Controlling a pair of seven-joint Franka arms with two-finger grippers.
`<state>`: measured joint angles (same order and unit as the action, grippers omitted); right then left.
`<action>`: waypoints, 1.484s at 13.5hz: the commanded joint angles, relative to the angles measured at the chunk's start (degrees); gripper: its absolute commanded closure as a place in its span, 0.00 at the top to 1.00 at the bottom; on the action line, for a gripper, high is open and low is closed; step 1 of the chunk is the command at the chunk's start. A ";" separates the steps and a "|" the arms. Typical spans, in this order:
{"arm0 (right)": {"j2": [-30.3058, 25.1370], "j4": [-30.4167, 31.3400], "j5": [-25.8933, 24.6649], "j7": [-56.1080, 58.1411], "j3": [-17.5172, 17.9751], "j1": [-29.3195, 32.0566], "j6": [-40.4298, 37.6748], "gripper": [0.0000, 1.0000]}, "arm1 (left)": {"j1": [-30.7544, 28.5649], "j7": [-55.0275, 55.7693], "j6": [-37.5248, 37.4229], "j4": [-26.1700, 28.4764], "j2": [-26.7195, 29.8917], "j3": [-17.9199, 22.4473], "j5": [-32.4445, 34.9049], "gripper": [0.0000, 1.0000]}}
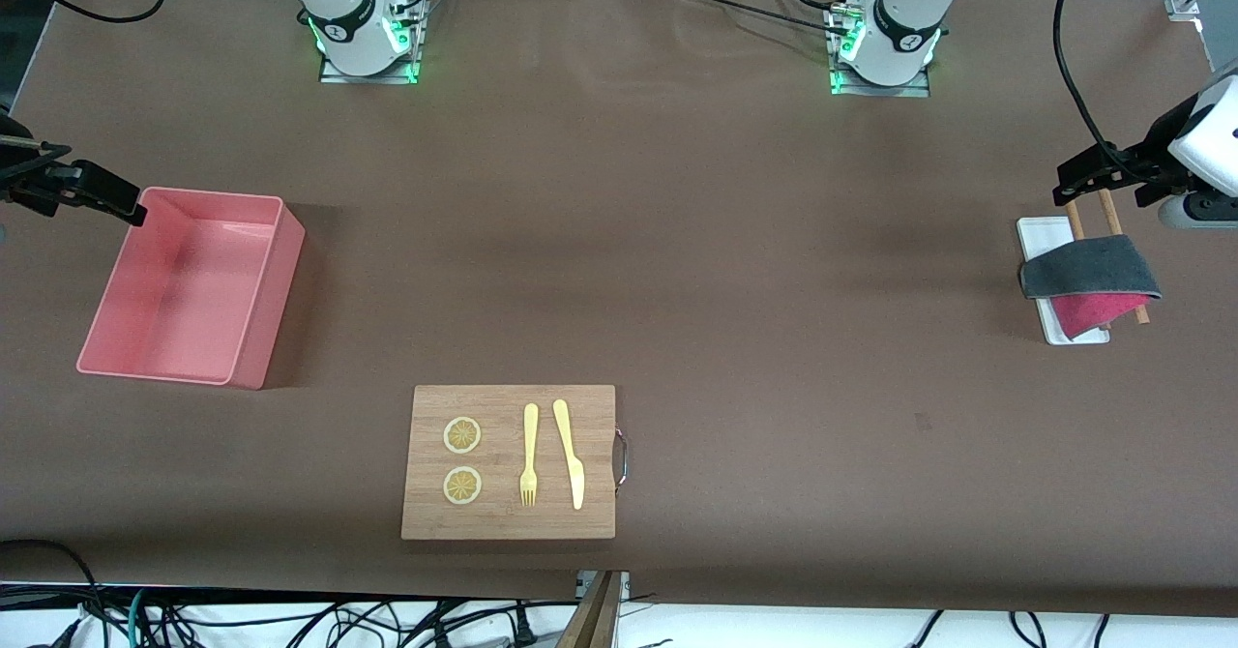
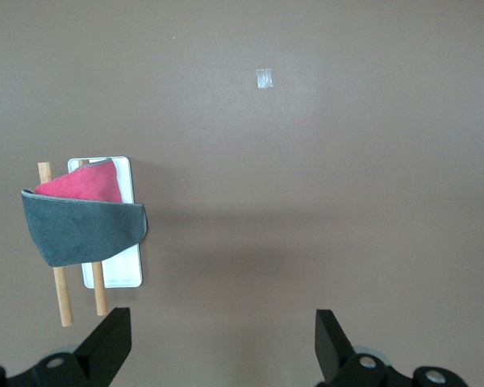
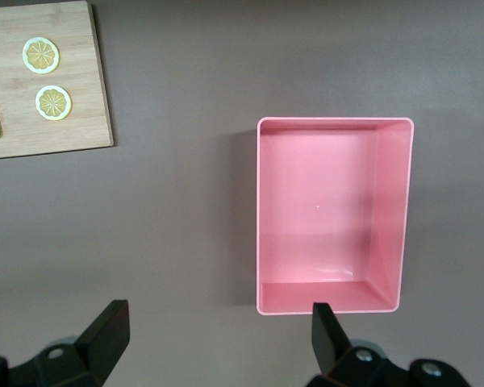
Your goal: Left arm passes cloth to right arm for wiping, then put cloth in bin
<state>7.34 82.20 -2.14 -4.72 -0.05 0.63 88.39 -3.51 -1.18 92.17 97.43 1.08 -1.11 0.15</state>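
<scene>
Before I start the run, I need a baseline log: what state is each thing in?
cloth: folded, draped over two wooden sticks on the white tray, not held.
bin: upright, nothing in it.
left hand: open, holding nothing, over the table beside the tray.
right hand: open, holding nothing, at the bin's edge.
cutting board: flat, bearing two lemon slices, a fork and a knife.

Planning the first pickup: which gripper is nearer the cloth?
Left. The left gripper hangs open high above the table beside the cloth, which drapes over two wooden sticks on a white tray. The right gripper, open, is by the bin.
</scene>
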 commanded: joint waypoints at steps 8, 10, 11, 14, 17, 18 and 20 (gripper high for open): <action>1.01 -0.37 0.83 -0.38 0.23 0.42 2.49 1.00 | -0.44 -0.05 0.20 -1.89 -0.64 0.14 -0.06 1.00; 0.92 -0.37 0.91 0.15 0.23 0.33 1.97 1.00 | -0.53 0.12 0.20 -2.33 -0.64 0.32 -0.06 1.00; 0.92 -0.37 0.91 0.07 0.23 0.33 1.96 1.00 | -0.62 0.04 -0.06 -3.20 -0.82 0.58 -0.06 1.00; 0.92 -0.37 0.91 -0.55 0.58 0.16 2.58 1.00 | -0.71 0.21 -0.41 -4.00 -0.91 0.06 0.03 1.00; 0.92 -0.37 0.91 -0.72 0.49 0.16 2.67 1.00 | -0.62 0.21 -0.23 -4.27 -1.34 0.05 0.03 1.00; 0.92 -0.46 0.83 -0.81 0.49 0.16 2.67 1.00 | -0.62 0.21 -0.23 -4.35 -1.61 0.14 -0.06 1.00; 0.92 -0.37 0.83 -0.81 0.49 0.16 2.67 1.00 | -0.62 0.21 -0.23 -4.44 -1.70 0.14 0.03 1.00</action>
<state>8.48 82.16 -2.09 -4.81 0.21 0.58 91.06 -4.04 -1.19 92.70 94.90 0.46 -0.83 0.15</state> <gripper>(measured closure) 0.000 0.000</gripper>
